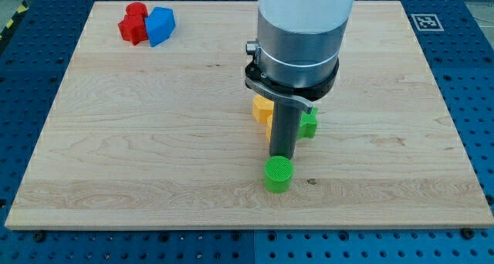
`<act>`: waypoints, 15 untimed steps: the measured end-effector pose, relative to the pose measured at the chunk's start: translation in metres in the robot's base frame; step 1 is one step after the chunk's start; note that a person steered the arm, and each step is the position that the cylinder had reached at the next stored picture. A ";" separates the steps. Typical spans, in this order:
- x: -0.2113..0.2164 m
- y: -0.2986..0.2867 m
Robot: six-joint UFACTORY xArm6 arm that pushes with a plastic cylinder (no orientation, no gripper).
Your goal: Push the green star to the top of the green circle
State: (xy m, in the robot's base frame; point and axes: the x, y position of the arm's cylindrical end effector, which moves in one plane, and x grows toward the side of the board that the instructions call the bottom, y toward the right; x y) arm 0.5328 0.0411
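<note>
Nearest: green circle (278,174), upright on the table (154,164), low centre of the view. My tip (282,155) stands just at its 12 o'clock, the rod's end touching or almost touching the circle's top edge; contact cannot be told. No hand on this arm, only the rod, so nothing to open or close.

Next back: green star (309,123), at about 1 o'clock from the circle, half hidden behind the rod and near it. It sits just right of the rod's line, not yet square above the circle.

Beside it, at the rod's 10 o'clock: yellow block (262,110), shape partly hidden, close to the star.

Far, 10 o'clock corner of the table: red block (133,25) touching blue block (160,25), well clear.

Judgement: the star needs a short nudge toward 9 o'clock. Best to bring my tip round to the star's 3 o'clock side and push slowly, avoiding the circle and the yellow block.
</note>
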 end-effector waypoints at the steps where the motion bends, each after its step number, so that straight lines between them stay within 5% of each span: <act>1: -0.014 0.000; 9: -0.110 0.008; 11: -0.107 0.053; 15: -0.076 0.037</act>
State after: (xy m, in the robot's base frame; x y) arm 0.4570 0.0777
